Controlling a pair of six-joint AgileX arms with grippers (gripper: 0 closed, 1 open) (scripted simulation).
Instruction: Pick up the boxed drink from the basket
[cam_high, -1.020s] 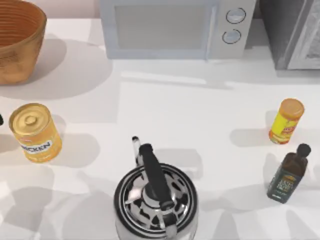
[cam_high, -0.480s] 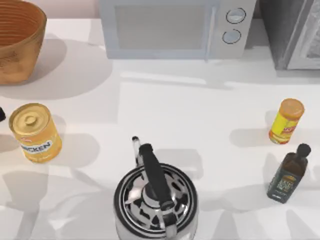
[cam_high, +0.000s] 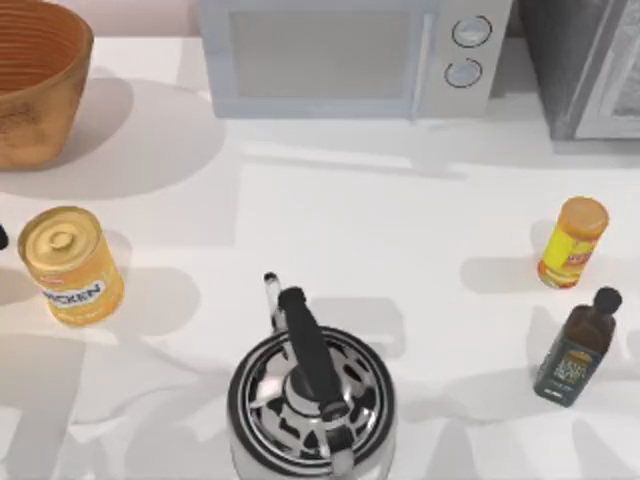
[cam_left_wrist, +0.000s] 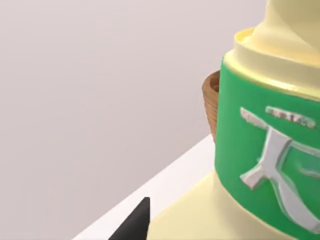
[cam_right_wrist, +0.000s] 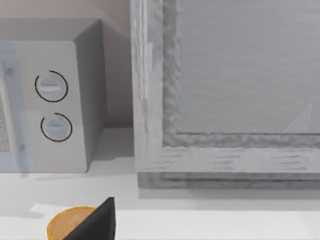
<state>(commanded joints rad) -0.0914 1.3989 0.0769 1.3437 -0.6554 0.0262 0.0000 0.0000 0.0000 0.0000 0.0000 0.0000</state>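
On the yellow can (cam_high: 70, 264) at the tabletop's left you can read the dark letters "CKEN", the visible end of a longer word on its white label band. The orange-capped yellow bottle (cam_high: 571, 243) and the dark bottle (cam_high: 573, 352) at the right each carry a label, but you cannot read the print. In your left wrist view, the cream bottle's green label (cam_left_wrist: 270, 150) bears a silver emblem, not legible as text.
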